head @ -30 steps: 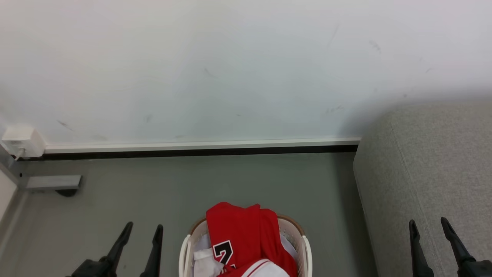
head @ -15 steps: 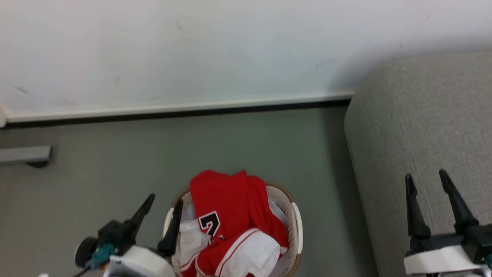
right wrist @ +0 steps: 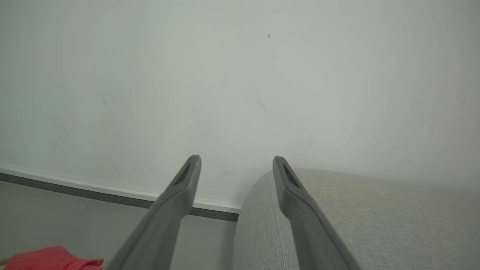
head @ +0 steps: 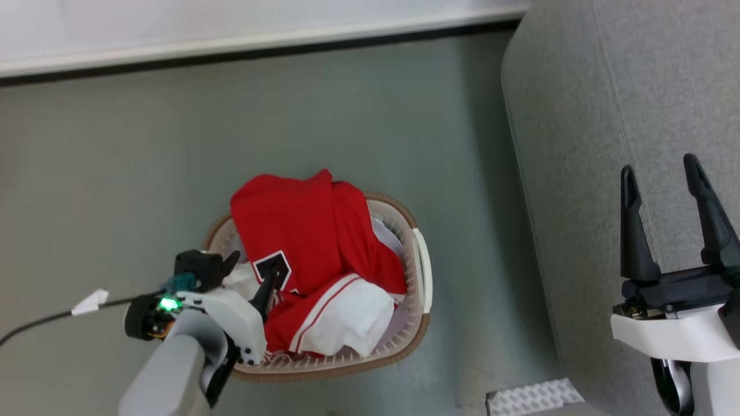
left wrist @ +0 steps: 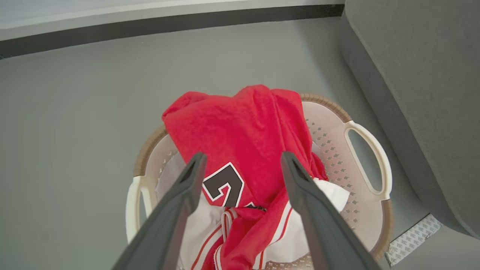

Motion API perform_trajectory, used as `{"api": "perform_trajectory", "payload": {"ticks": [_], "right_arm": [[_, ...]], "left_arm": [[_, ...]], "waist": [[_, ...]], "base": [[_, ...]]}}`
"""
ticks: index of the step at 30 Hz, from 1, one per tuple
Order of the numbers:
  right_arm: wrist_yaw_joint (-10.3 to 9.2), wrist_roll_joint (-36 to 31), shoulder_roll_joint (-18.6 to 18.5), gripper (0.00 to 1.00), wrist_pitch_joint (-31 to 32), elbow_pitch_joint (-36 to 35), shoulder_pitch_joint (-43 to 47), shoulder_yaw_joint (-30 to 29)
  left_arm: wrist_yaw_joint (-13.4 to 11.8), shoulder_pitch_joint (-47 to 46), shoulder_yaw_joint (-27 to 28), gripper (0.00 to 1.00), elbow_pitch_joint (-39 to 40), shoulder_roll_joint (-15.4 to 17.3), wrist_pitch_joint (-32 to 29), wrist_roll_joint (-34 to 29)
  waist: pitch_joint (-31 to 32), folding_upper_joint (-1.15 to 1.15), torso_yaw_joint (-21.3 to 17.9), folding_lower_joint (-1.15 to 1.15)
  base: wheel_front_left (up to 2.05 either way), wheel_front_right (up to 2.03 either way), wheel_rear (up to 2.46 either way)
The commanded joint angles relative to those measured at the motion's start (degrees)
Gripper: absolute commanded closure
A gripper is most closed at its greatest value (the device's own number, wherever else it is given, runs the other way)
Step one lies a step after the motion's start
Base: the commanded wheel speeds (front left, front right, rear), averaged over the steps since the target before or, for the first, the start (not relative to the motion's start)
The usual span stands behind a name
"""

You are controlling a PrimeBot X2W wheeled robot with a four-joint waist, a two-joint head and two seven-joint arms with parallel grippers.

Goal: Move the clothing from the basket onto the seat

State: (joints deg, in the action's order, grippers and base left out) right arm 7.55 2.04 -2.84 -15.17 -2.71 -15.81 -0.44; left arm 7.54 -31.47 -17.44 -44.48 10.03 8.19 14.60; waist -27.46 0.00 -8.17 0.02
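On the grey floor [head: 144, 173], just beside the left edge of the seat [head: 578, 115], stood the basket [head: 421, 271], and the clothing [head: 300, 225] lay heaped inside it. A red piece was draped up over the basket's far rim and bore a black number [left wrist: 225, 185] edged in white. A white piece with red stripes [head: 352, 312] lay toward the near rim.

The left gripper [left wrist: 243, 155] hung over the basket's left side. Its two dark fingers were spread wide and grasped nothing, and in the left wrist view the number sat between them (whether the tips touched the cloth could not be told). A green light [head: 169, 303] glowed on that wrist, and a dark cable [head: 34, 330] with a small white tag [head: 89, 301] ran off toward the floor's left edge.

The right gripper [head: 659, 164] was over the seat, well apart from the basket. Its fingers were parted and empty, and they pointed toward the white wall [right wrist: 240, 75].

A pale textured strip [head: 532, 397] lay on the floor by the seat's near corner, and a white skirting board [head: 231, 45] ran along the floor's far edge.
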Motion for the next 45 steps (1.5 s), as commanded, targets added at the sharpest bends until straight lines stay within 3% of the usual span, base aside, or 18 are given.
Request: {"api": "perform_trajectory", "payload": {"ticks": [1,14,34,41,42,43,45], "right_arm": [[-0.12,-0.5,-0.1,0.00,0.0,-1.3,-1.1,0.2],[-0.12,-0.4,-0.1,0.00,0.0,-5.7,-3.2,3.0],[-0.12,3.3,-0.1,0.00,0.0,-9.1,-5.3,5.9],[-0.12,4.1,-0.1,0.00,0.0,-8.9,-5.8,6.2],[-0.12,4.1,-0.1,0.00,0.0,-9.0,-5.9,6.3],[-0.12,4.2,-0.1,0.00,0.0,-9.1,-6.0,6.3],[-0.12,4.5,-0.1,0.00,0.0,-9.2,-6.1,6.1]], "left_arm": [[-0.1,-2.2,0.0,0.00,-2.2,0.4,-0.7,0.5],[-5.0,-12.4,-0.6,0.00,-16.2,-1.9,-4.7,-0.3],[-5.0,-23.1,-2.0,0.00,-23.3,1.4,-4.3,-0.4],[-4.1,-24.7,-3.6,0.00,-24.6,1.1,-4.1,-1.3],[-4.1,-25.0,-4.0,0.20,-24.7,1.3,-4.1,-1.6],[-4.0,-25.2,-4.4,0.51,-24.8,1.3,-4.1,-1.8],[-3.9,-25.4,-5.0,0.69,-25.2,1.4,-4.2,-2.3]], "waist": [[-4.0,0.00,-2.0,-0.02],[-10.3,0.00,-3.6,-0.02],[-19.2,0.00,-6.8,-0.02],[-20.7,0.00,-7.6,-0.02],[-20.9,0.00,-7.7,-0.02],[-21.2,0.00,-7.8,-0.02],[-21.6,0.00,-7.9,-0.02]], "base": [[0.00,0.00,0.00],[0.00,0.00,0.00],[0.00,0.00,0.00],[0.00,0.00,0.00],[0.00,0.00,0.00],[0.00,0.00,0.00],[0.00,0.00,0.00]]}}
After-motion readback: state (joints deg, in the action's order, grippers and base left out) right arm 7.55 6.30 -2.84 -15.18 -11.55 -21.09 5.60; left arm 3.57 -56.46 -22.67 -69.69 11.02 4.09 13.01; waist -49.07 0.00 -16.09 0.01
